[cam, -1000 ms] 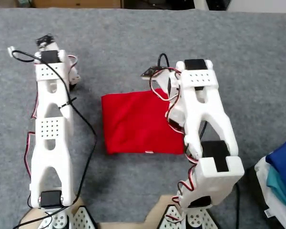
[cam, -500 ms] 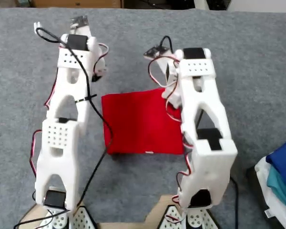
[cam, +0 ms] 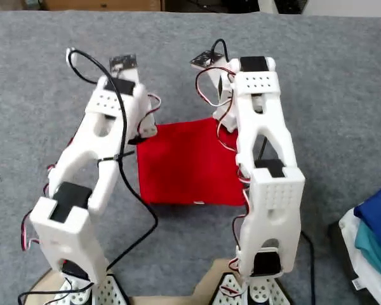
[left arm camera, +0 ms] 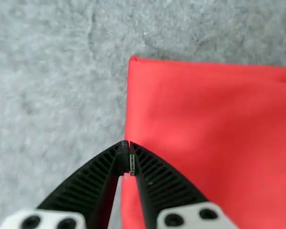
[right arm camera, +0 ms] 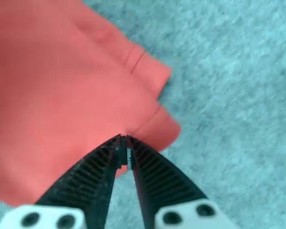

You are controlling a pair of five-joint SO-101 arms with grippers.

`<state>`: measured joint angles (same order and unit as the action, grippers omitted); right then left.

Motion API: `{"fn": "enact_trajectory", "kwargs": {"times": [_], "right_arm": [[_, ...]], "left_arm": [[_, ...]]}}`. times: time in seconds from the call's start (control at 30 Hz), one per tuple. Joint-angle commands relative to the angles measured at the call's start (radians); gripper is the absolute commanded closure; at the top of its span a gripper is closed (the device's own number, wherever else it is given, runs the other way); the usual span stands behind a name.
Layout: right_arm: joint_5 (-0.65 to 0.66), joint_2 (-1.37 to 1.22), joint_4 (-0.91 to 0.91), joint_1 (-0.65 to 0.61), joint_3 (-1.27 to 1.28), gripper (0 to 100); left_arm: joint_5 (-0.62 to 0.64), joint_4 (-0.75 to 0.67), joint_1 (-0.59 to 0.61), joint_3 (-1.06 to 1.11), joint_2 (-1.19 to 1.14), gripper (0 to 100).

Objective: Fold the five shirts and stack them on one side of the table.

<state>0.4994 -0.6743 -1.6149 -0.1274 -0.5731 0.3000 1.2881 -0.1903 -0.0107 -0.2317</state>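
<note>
Left arm is swinging in from the bare tabletop (cam: 343,82) toward the red shirt (cam: 187,162), and the right arm is nudging forward a bit. Left tool (left arm camera: 127,145) is sitting with jaws closed, tips right at the shirt's side edge, just short of the corner ahead of them; can't tell if any cloth is pinched. Right tool (right arm camera: 123,140) is also closed, tips hovering over the opposite side, next to a small sleeve flap sticking out past the tips.

The shirt is lying flat between the two tools, already folded into a rectangle. Well off to the right tool's outer side, a pile of shirts (cam: 374,235) is waiting at the tabletop's edge.

Step in hand looks like lining up both tools on the shirt's far corners. Next move is probably calling for opening both, pinching the edges evenly, then lifting together for another fold or a carry.
</note>
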Motion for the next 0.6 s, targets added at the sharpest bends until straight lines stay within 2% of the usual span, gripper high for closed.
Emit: {"fn": "enact_trajectory", "kwargs": {"times": [0.0, 0.23, 0.37, 0.57], "right_arm": [[-0.012, -0.036, 0.023, 0.013, -0.090, 99.4], [-0.012, -0.189, 0.026, 0.012, -0.245, 99.4], [-0.012, -0.292, 0.015, 0.013, -0.338, 99.4], [-0.012, -0.367, -0.048, 0.008, -0.499, 99.4]], "left_arm": [[0.034, -0.198, -0.011, 0.118, 0.079, 98], [0.031, -0.310, 0.006, 0.141, 0.018, 98], [-0.046, -0.387, 0.057, 0.138, -0.074, 98], [-0.094, -0.356, 0.140, 0.086, -0.147, 98]]}}
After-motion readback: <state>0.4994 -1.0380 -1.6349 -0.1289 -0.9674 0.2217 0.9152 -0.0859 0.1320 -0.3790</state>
